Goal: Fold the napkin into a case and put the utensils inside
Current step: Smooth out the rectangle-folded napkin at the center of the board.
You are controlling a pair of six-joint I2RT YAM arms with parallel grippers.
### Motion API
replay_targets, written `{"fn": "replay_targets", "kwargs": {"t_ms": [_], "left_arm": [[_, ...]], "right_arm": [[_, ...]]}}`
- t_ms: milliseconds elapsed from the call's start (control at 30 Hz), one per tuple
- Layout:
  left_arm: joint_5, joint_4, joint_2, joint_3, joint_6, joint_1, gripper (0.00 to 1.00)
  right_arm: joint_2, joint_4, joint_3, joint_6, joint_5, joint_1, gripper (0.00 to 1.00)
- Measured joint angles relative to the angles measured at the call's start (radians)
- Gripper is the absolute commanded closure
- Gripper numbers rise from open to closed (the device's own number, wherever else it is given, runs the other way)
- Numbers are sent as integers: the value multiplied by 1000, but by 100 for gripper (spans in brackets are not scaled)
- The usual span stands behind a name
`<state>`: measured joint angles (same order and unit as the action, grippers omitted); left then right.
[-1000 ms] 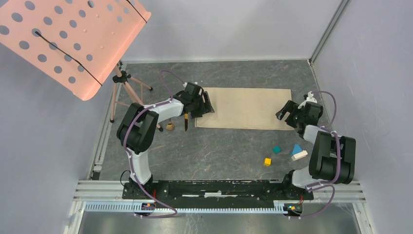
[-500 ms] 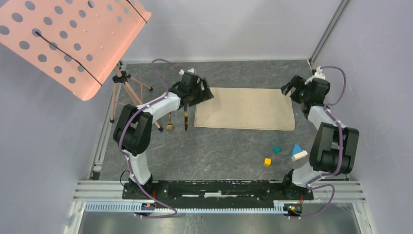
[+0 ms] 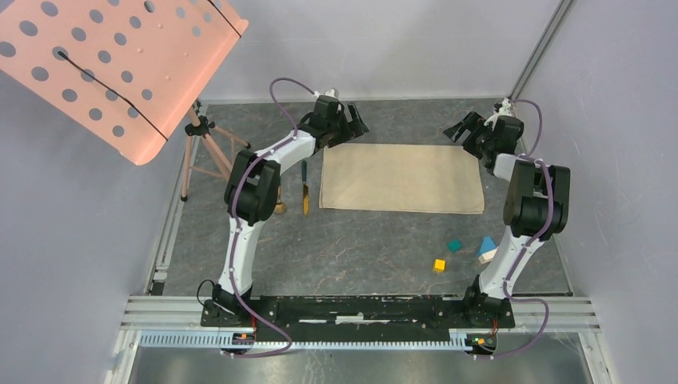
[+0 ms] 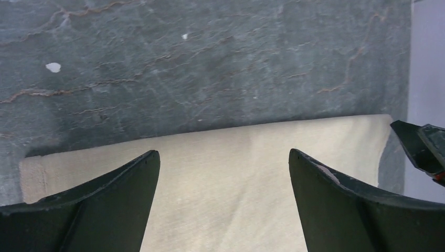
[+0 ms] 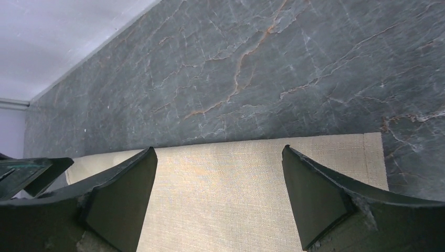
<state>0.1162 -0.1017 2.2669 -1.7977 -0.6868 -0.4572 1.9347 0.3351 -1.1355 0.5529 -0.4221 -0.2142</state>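
The beige napkin [image 3: 400,178] lies flat on the grey table. My left gripper [image 3: 352,128] is open and empty above the napkin's far left corner. My right gripper [image 3: 461,130] is open and empty above its far right corner. In the left wrist view the napkin [image 4: 236,178] shows between the spread fingers of the gripper [image 4: 223,157]. In the right wrist view the napkin [image 5: 236,184] also shows between the open gripper's [image 5: 219,152] fingers. The knife [image 3: 305,188] lies just left of the napkin. The spoon [image 3: 279,208] lies further left, mostly hidden by my left arm.
A yellow cube [image 3: 439,265], a teal cube [image 3: 454,246] and a blue and white block [image 3: 488,250] lie near the right arm. A pink perforated board [image 3: 112,64] on a tripod [image 3: 204,152] stands at far left. Walls close off the back and right.
Both grippers have moved from the napkin's left and right ends to its far corners, near the back wall. The napkin and utensils have not moved.
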Motion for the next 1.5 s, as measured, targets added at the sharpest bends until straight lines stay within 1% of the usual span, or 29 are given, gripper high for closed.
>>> {"fn": "replay_targets", "kwargs": {"t_ms": [200,533,700,900,1067,1267,1500], "left_arm": [[24,2,47,1,0,34,1],[29,9,53,2,0,59,0],[71,35,53,10,4,58,0],[79,57,-7,98,24,52,0],[118,134,-77,186,20,49,0],[142,164,-66,192,6,52,0],[147,155,-13,191,-5,78,0]], "right_arm": [[19,-16,-11,-23,-14,-1,6],[32,-16,-11,-39,-14,-22,6],[77,-18,-24,-45,-16,-28,6],[127,-12,-48,-57,-18,-35,7],[128,-10,-48,-57,-22,-38,7],[128,0,-47,-52,-28,-39,7],[127,29,-44,-42,-50,-39,7]]}}
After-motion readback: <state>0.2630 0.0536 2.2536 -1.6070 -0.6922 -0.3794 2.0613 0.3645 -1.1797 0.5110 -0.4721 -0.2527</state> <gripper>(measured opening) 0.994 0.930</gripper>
